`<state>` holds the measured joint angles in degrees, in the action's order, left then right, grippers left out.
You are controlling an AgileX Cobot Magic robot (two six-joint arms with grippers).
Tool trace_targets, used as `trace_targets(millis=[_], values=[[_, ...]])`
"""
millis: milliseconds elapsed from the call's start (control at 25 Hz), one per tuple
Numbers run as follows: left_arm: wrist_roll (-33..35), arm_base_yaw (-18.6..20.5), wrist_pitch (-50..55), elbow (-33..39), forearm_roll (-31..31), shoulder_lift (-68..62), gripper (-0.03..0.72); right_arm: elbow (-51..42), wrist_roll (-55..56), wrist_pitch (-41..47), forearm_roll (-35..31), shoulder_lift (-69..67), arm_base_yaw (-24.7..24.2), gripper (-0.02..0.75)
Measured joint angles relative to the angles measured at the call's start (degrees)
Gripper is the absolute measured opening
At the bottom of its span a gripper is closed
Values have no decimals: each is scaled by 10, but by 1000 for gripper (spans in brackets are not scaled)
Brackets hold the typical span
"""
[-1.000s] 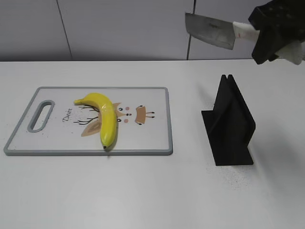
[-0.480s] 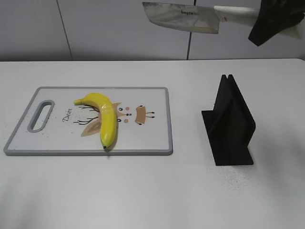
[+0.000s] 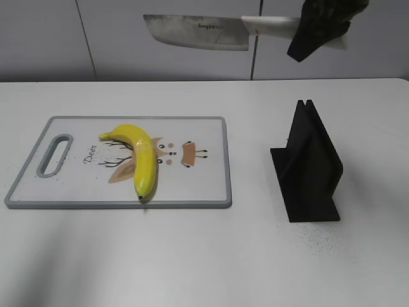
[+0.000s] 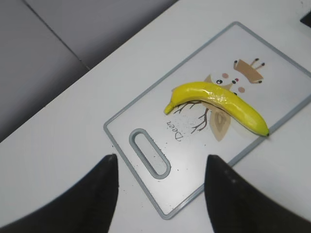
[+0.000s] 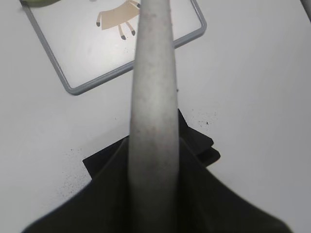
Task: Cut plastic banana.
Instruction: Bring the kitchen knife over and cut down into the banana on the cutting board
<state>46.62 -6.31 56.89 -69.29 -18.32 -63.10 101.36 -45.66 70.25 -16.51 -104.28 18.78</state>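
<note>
The plastic banana [image 3: 142,157] is glossy yellow and lies curved on the white cutting board [image 3: 204,185], its dark tip toward the front edge. My right gripper [image 3: 319,25] is shut on the white handle of a cleaver knife [image 3: 195,32] and holds it high, blade level and pointing left, over the board's right part. In the right wrist view the handle [image 5: 153,97] runs up the middle from the gripper [image 5: 153,194]. My left gripper [image 4: 160,162] is open and empty above the board's handle end [image 4: 148,153], with the banana [image 4: 218,99] ahead. It is not in the exterior view.
A black knife stand [image 3: 310,169] stands upright on the white table to the right of the board, and also shows in the right wrist view [image 5: 197,141]. A grey wall panel runs behind the table.
My right gripper has carried the knife to the left, from above the stand toward the board. The blade has levelled out. The banana has not moved.
</note>
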Motion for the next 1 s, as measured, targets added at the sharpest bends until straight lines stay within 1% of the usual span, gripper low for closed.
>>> trace_targets(millis=[120,200,280,360,520,600,640,760,1000], values=[[72,0,46,-54,-20,-54,536,5,-35,-1,-4,-27,9,162],[129,0,66,-85,-38,-88,536,5,-71,-1,-4,-43,23,162],[208,0,85,-104,-59,-117,536,5,-99,-1,-5,-59,41,162],[267,0,94,-117,-87,-147,536,10,-116,-1,-8,-72,55,162],[353,0,102,-121,-148,-202,536,35,-136,-2,-15,-98,77,162],[399,0,101,-121,-155,-227,536,45,-167,-1,-32,-106,83,162],[417,0,98,-121,-156,-241,536,48,-184,-1,-51,-109,83,162],[438,0,85,-121,-158,-275,536,56,-225,-1,-91,-122,84,162],[444,0,82,-121,-158,-329,534,59,-235,-2,-97,-148,84,162]])
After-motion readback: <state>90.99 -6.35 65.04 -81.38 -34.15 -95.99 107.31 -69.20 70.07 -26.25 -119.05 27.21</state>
